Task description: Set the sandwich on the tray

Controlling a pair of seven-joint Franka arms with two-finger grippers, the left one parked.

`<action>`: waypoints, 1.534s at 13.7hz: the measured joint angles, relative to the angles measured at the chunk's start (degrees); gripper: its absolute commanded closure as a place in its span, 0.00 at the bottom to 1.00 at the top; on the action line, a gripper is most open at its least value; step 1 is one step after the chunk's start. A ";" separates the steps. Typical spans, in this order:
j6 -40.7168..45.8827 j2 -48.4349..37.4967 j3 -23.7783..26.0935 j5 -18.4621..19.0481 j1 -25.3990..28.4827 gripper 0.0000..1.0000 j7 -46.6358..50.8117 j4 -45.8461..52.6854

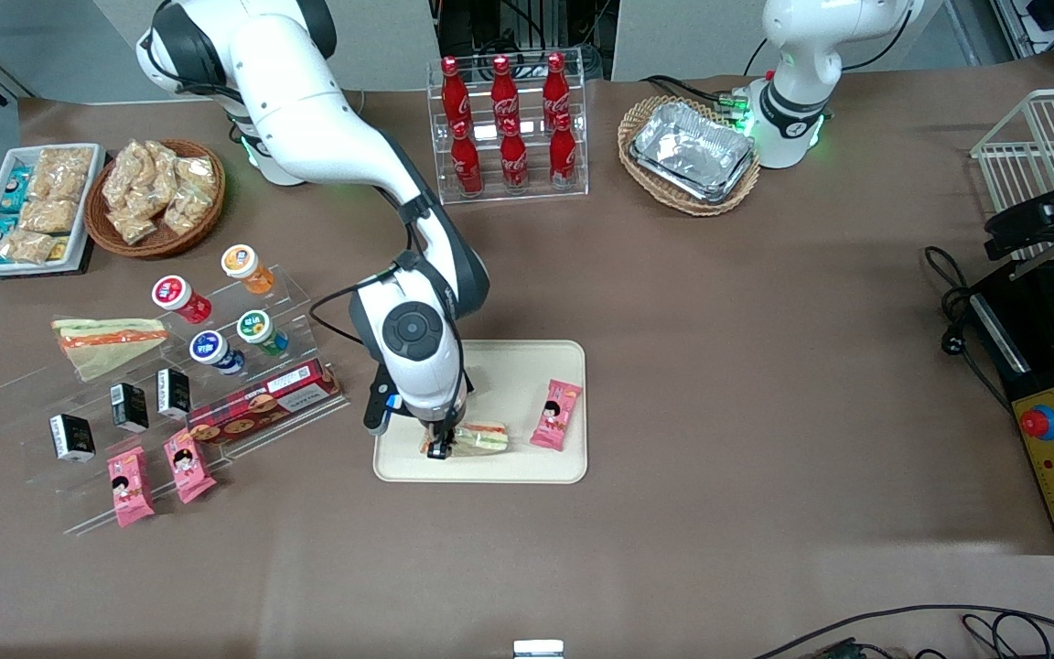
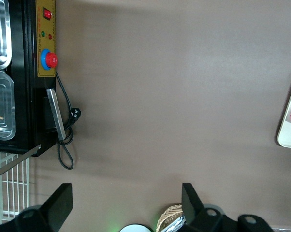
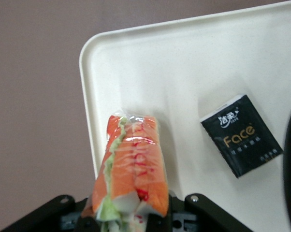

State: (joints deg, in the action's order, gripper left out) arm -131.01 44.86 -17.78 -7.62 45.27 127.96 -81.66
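Observation:
The sandwich [image 1: 481, 438] is a wrapped wedge with orange and green filling. It lies low over the cream tray [image 1: 518, 375], close to the tray's edge nearest the front camera. My right gripper [image 1: 438, 448] is shut on one end of it. In the right wrist view the sandwich [image 3: 132, 164] sticks out from between the fingers of the gripper [image 3: 128, 221], over the tray [image 3: 184, 72] near a rounded corner. I cannot tell whether the sandwich rests on the tray or hangs just above it.
A pink snack pack [image 1: 555, 415] and a black tissue pack [image 3: 241, 135] lie on the tray. A paler wedge [image 1: 106, 343], small jars and boxes sit on the acrylic shelf toward the working arm's end. Cola bottles [image 1: 509, 128] and a foil-tray basket [image 1: 690, 154] stand farther back.

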 measured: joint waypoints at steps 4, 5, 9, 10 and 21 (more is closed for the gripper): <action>-4.16 2.58 -0.22 0.00 0.01 1.00 0.87 0.20; -4.93 2.95 -0.25 0.00 0.00 0.99 1.12 0.24; -5.89 4.16 -0.46 0.00 -0.35 0.00 1.28 0.51; -6.12 4.21 -0.47 0.00 -0.49 0.00 1.28 0.52; -6.44 0.99 -1.06 -0.01 -1.28 0.00 0.41 2.61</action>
State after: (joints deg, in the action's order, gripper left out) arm -137.45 45.85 -18.84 -7.63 44.00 128.37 -79.05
